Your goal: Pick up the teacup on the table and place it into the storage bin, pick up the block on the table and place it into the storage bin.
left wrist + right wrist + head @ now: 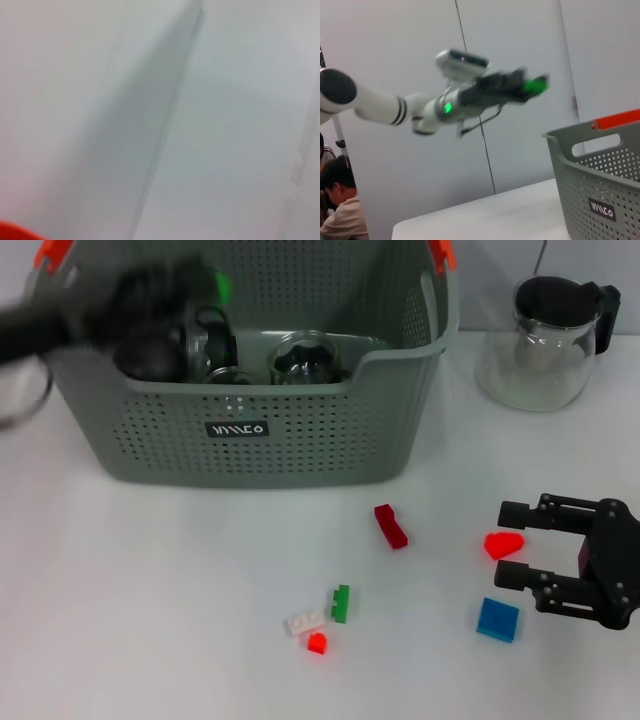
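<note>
The storage bin (300, 445) stands at the back left of the table, and its corner also shows in the right wrist view as the storage bin (600, 170). A glass teacup (305, 358) lies inside it. My left arm reaches over the bin's left side, blurred, with my left gripper (195, 340) held level, high above the bin. At the front right my right gripper (512, 544) is open, its fingers well above the table, where a bright red block (503, 544) lies. The left wrist view shows only a blurred wall.
Loose on the table lie a dark red block (391, 526), a blue block (498, 619), a green block (341, 603), a white block (306, 621) and a small red block (317, 642). A glass jug (545, 340) with a black lid stands back right.
</note>
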`<move>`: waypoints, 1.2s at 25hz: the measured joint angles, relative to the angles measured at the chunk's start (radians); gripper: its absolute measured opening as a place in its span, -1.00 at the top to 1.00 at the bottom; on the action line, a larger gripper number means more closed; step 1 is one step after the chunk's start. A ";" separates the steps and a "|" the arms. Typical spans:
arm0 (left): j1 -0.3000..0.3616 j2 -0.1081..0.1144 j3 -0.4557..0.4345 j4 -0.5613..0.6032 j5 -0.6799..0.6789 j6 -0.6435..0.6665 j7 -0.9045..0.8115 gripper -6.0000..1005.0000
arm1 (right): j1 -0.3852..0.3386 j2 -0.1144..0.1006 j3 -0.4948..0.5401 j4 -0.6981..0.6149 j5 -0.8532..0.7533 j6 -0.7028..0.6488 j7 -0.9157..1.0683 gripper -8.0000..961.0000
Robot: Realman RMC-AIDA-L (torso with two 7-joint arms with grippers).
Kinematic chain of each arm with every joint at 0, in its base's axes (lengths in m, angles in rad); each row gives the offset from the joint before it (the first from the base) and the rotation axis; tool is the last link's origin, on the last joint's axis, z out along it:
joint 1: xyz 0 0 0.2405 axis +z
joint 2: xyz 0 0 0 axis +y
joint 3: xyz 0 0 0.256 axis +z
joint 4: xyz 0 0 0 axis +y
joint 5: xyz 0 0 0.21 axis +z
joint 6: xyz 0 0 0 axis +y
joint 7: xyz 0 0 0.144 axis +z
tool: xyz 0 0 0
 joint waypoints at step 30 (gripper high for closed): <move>0.085 -0.090 0.364 0.314 -0.156 -0.422 -0.172 -0.47 | 0.006 0.003 -0.002 0.007 -0.002 0.000 0.000 -0.41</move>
